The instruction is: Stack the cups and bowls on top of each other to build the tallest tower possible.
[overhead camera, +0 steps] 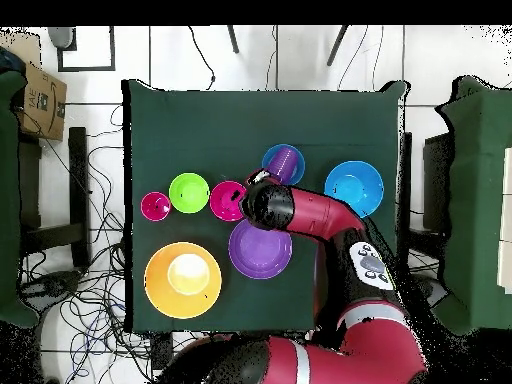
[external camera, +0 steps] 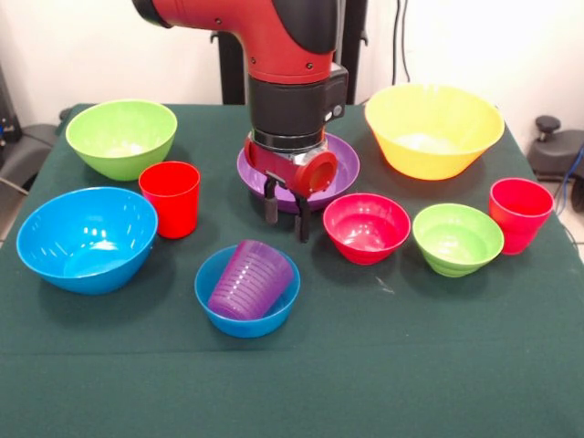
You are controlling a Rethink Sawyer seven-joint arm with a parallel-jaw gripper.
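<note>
A red and black arm is seen reaching down from above over the green tabletop point(external camera: 438, 356), its wrist held upright in front of the large purple bowl point(external camera: 342, 164). The pincer point(external camera: 286, 212) is pointed downward, its two dark fingers fully parted and nothing gripped. Just beyond its tips, a purple cup point(external camera: 251, 280) is lying tilted inside a small blue bowl point(external camera: 219, 310).

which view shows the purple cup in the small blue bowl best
The front view: the purple cup lies tilted in the small blue bowl, fully visible. Overhead, the cup is partly hidden by the arm.
</note>
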